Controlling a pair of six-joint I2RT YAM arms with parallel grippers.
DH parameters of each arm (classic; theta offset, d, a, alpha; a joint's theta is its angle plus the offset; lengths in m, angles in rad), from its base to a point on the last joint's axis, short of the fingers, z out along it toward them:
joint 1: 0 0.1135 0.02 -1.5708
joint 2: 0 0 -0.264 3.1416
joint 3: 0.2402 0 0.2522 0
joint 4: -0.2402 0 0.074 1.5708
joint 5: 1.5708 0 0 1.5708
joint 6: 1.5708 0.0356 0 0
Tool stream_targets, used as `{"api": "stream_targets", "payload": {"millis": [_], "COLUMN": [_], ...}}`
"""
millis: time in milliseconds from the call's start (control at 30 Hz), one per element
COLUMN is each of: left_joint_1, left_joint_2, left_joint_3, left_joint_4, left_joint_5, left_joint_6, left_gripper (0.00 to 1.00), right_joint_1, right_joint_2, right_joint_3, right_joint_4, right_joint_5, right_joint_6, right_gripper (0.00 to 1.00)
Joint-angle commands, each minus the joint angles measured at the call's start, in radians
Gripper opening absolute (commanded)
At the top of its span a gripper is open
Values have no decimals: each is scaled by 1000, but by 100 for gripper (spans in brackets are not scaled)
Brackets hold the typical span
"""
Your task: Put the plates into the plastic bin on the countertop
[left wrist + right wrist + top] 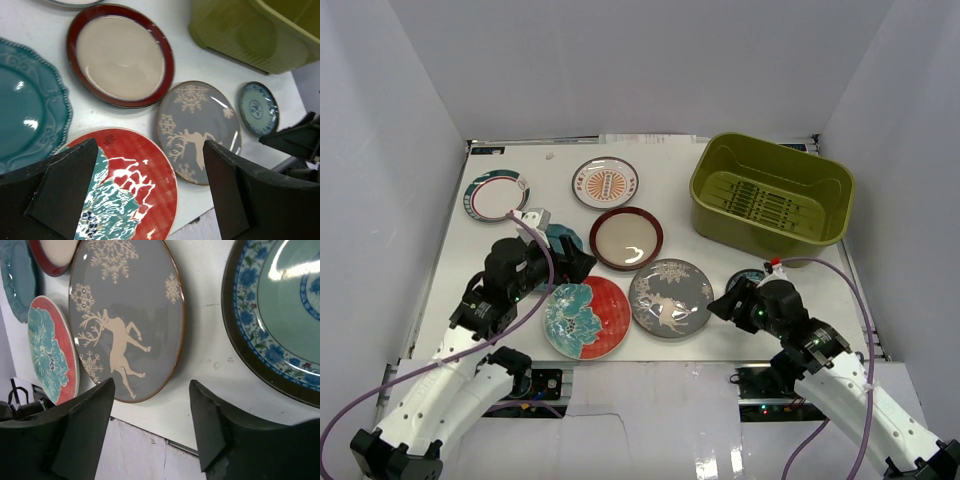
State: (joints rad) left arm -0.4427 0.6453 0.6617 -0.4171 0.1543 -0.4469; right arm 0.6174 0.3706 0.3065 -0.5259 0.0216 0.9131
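Observation:
Seven plates lie on the white countertop [720, 155]. The red plate with teal flowers [586, 317] and the grey deer plate [670, 297] are at the front. The dark-red rimmed plate [626, 238], the orange sunburst plate [605, 183] and the white teal-rimmed plate [496, 195] lie further back. My left gripper [582, 262] is open and empty, hovering over the red plate [145, 170] and partly hiding the teal scalloped plate [25, 110]. My right gripper [720, 305] is open and empty by the grey plate's right edge, beside the small blue-and-white plate [280, 325]. The olive-green bin [720, 225] is empty.
White walls enclose the countertop on three sides. The table's front edge [160, 437] runs just under my right gripper. My right arm shows as a dark shape at the right of the left wrist view [295, 140].

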Motion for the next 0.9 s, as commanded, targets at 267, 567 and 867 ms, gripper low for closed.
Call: {"api": "stream_targets", "payload": {"millis": [267,567,867], "left_joint_1": [-4,-7,-7], "left_joint_2": [40,45,30], "left_joint_3": [-22,-24,-19], "left_joint_4": [-94,-74,-68], "left_joint_5": [-233,-181,-162], "left_joint_6": [-73,-62,-53], "left_gripper": [94,93,93], "right_joint_1": [-1,-1,-1], "right_joint_2": [135,309,442], "right_joint_3": [-150,-345,-422], "right_joint_4": [225,708,882], "right_joint_5": [-69,-101,-68], "right_joint_6": [150,300,363], "right_gripper": [73,56,42]}}
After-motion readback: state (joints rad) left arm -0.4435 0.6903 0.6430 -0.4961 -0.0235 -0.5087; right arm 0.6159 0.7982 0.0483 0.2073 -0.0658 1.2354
